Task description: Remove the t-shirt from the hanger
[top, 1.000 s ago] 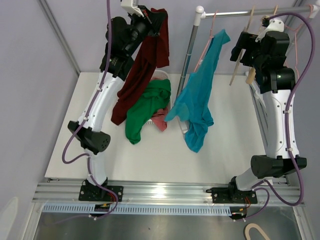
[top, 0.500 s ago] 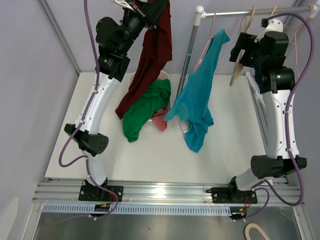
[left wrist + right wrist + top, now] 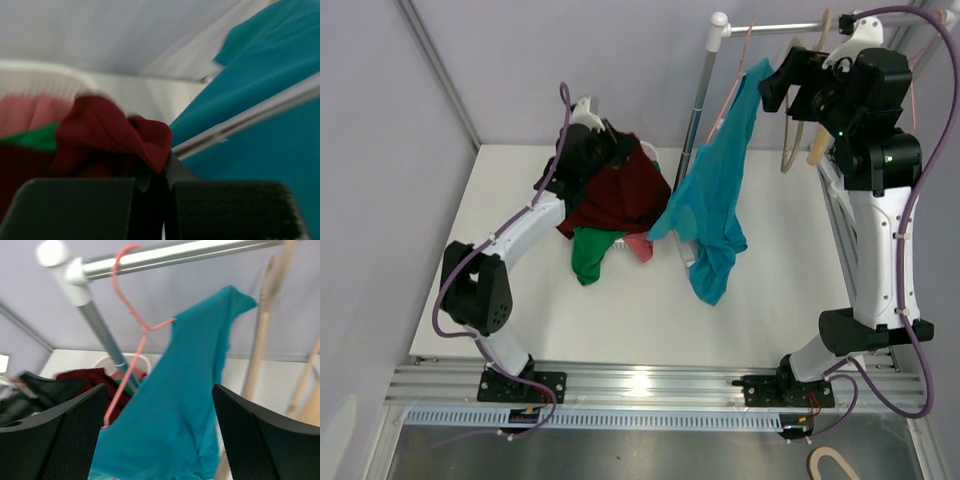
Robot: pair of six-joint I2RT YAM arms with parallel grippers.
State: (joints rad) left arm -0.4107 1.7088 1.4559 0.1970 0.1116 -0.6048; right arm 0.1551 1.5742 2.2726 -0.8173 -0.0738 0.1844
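Teal t-shirt (image 3: pixel 185 405) hangs on pink hanger (image 3: pixel 145 330) before the wide-open right hand (image 3: pixel 160 432), left hand (image 3: pixel 155 187) clenching maroon shirt (image 3: pixel 110 130).

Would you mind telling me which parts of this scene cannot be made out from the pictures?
Left end effector: in the top view, visible over the dark red t-shirt; its wrist view is blurred.
White plastic laundry basket: covered from above; only a rim shows in the left wrist view.
Thin pink hanger: its far arm is hidden inside the teal t-shirt, right wrist view.
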